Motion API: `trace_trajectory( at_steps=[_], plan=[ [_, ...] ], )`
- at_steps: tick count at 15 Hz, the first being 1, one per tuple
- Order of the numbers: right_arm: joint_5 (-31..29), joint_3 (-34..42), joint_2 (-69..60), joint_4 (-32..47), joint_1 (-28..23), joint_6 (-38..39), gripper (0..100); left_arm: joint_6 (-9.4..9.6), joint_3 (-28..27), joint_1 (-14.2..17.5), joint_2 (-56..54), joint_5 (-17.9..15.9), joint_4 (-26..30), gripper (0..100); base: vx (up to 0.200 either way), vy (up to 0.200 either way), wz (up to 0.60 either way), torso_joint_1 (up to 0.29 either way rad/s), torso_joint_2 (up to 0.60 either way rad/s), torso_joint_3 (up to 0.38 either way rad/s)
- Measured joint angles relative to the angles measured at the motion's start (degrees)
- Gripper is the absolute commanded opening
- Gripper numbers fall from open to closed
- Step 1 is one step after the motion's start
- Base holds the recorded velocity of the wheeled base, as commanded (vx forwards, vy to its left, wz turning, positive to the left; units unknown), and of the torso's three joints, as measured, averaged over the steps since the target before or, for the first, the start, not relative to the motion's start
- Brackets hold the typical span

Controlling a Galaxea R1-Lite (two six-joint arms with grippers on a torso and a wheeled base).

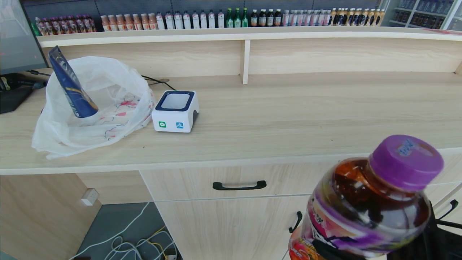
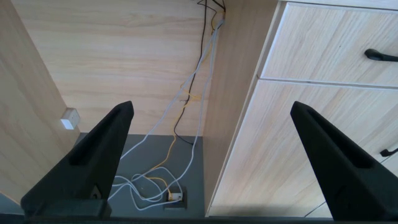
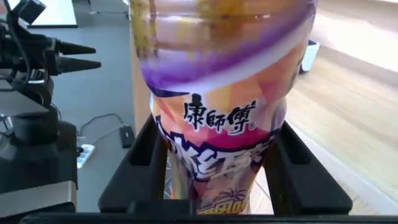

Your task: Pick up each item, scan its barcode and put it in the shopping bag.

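A drink bottle (image 1: 364,206) with a purple cap and dark liquid is held up close at the lower right of the head view, in front of the counter's edge. My right gripper (image 3: 214,168) is shut on the bottle (image 3: 217,93), its black fingers (image 3: 146,162) pressed against both sides of the label. A white scanner box (image 1: 175,111) with a dark-rimmed window sits on the counter. To its left lies the white shopping bag (image 1: 108,112) with a blue pouch (image 1: 72,85) standing in it. My left gripper (image 2: 211,162) hangs open below the counter, holding nothing.
The wooden counter (image 1: 288,119) has a raised back shelf with a divider (image 1: 245,61). Drawers with black handles (image 1: 239,186) lie below. Cables (image 1: 137,245) lie on the floor. A monitor (image 1: 18,39) stands at the far left. Bottles line shelves behind.
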Motion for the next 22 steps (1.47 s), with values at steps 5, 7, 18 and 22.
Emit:
trace_trajectory(
  at_steps=[5, 7, 18, 22],
  plan=[
    [-9.4, -3.1, 3.3, -0.1, -2.5, 10.6, 0, -0.02, 0.0, 0.0, 0.0, 0.0, 0.0, 100, 0.000, 0.000, 0.00, 0.000, 0.00, 0.000],
    [-13.3, -5.8, 4.9, -0.2, -4.1, 12.9, 0, -0.02, 0.0, 0.0, 0.0, 0.0, 0.0, 100, 0.000, 0.000, 0.00, 0.000, 0.00, 0.000],
    [-17.1, -29.8, 13.0, -2.2, -22.4, 9.6, 0, -0.02, 0.0, 0.0, 0.0, 0.0, 0.0, 100, 0.000, 0.000, 0.00, 0.000, 0.00, 0.000],
    [-17.1, -32.4, 14.9, -4.3, -22.9, 10.2, 0, -0.15, 0.0, 0.0, 0.0, 0.0, 0.0, 100, 0.000, 0.100, 0.00, 0.002, 0.00, 0.001]
  ],
)
